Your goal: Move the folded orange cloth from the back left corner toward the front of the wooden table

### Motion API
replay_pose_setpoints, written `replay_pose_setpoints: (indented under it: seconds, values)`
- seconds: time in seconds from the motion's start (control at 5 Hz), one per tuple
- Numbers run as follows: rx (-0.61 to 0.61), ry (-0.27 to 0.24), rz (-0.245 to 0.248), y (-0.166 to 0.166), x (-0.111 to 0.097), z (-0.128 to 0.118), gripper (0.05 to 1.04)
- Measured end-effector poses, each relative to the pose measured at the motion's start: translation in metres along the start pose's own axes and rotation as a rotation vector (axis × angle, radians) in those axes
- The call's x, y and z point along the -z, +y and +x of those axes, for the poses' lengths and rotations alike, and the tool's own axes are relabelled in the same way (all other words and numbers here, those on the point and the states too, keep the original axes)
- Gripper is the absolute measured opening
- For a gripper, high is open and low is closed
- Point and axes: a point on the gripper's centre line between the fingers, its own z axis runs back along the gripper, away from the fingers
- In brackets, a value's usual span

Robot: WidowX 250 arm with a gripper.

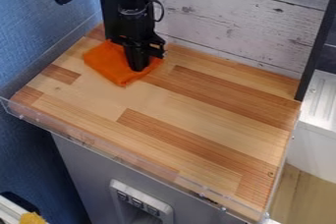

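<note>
Pointing down: my gripper (139, 65) is over the orange cloth (105, 62), at its right part; upright like this, I seem to be meeting it from above.
Grip: whether I am released or clenched on fabric, I cannot tell.
Cloth: it lies near the back left corner of the wooden bench (197, 98), mostly flat, one corner pointing toward the front edge.
Back edge: the whitewashed plank wall (230, 19) stands just behind me, so I would have little room to swing backward.
Front edge: a clear guard (98, 143) runs along it, well apart from the cloth.
Right edge: a dark post (318, 41) rises by the back corner, well away from me.
</note>
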Motion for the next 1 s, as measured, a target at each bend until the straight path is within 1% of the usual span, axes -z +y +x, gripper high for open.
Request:
replay_pose_setpoints:
  seconds: [0.4,0.6,0.8,1.0]
  values:
    - [0.004,0.02,0.013,-0.006,-0.001,-0.027,0.059]
    - [0.0,0.02,0.019,-0.011,0.0,-0.04,0.059]
    - [0.002,0.018,0.018,-0.015,-0.001,-0.048,0.085]
    - [-0.01,0.055,-0.004,-0.02,-0.004,-0.058,0.24]
